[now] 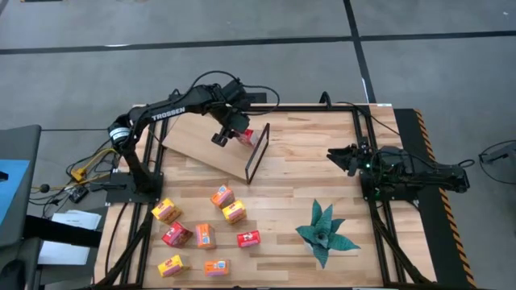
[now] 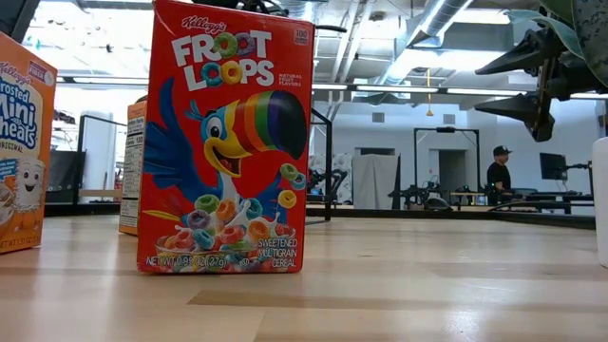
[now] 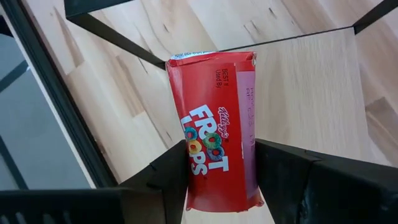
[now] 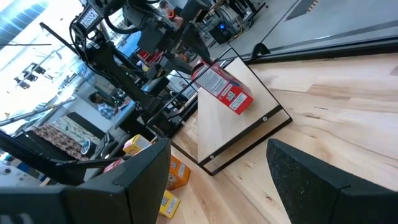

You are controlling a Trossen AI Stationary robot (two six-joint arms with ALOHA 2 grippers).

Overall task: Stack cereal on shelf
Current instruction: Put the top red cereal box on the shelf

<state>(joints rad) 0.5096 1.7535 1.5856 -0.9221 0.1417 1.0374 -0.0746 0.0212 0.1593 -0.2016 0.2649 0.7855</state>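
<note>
My left gripper (image 1: 234, 134) reaches over the shelf (image 1: 205, 141), a light-brown board with a thin black frame (image 1: 256, 151) at its right end, and is shut on a red Froot Loops cereal box (image 3: 211, 118). The right wrist view shows that box (image 4: 221, 87) tilted above the board. Several more small boxes in red, orange and yellow (image 1: 204, 235) sit on the near left of the table. One red box (image 2: 223, 142) stands upright close to the low camera. My right gripper (image 1: 334, 156) waits open at the table's right side. My left gripper (image 3: 214, 171) pinches the red box between its two fingers (image 3: 171, 177), one on each long side near the box's lower end (image 3: 205, 180). The fingers lie along the box, whose flap end (image 3: 211, 57) points away from them. Whether the box touches the board cannot be told.
A green paper plant (image 1: 324, 229) lies on the near right of the table. An orange box (image 2: 19, 152) stands at the low view's left edge. Black rails (image 1: 367, 145) border the slatted tabletop. Bare wood (image 1: 298, 173) lies between the shelf and my right arm.
</note>
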